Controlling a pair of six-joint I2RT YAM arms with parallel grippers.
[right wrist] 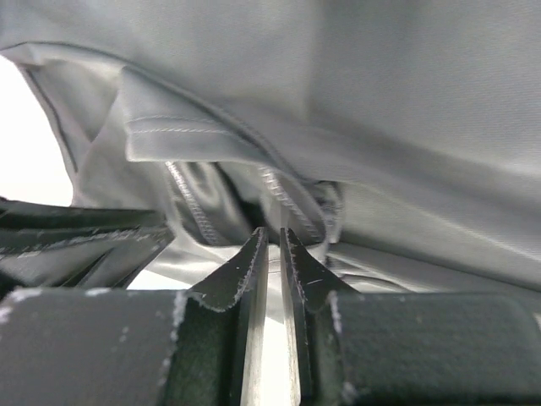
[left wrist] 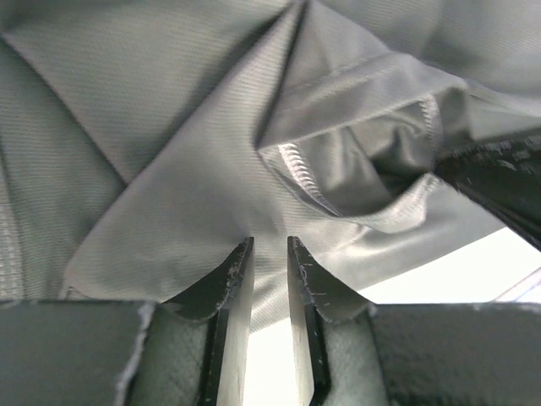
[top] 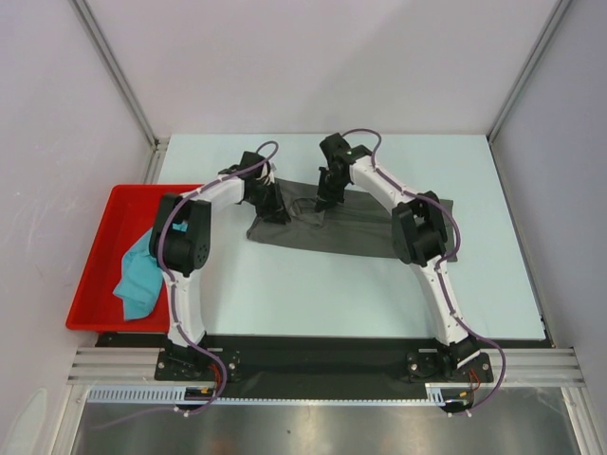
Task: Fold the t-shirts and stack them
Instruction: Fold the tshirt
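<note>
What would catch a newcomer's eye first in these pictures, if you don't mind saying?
First the dark grey t-shirt spread across the middle of the table, with the left gripper and right gripper both down over its left part, side by side. Then the bright red tray at the table's left edge, the teal t-shirt crumpled in it.

Two shirts: one dark grey t-shirt point(top: 351, 232), one teal t-shirt point(top: 137, 280) (in the one red tray point(top: 100, 246)); two arms point(top: 190, 242) point(top: 422, 237).
</note>
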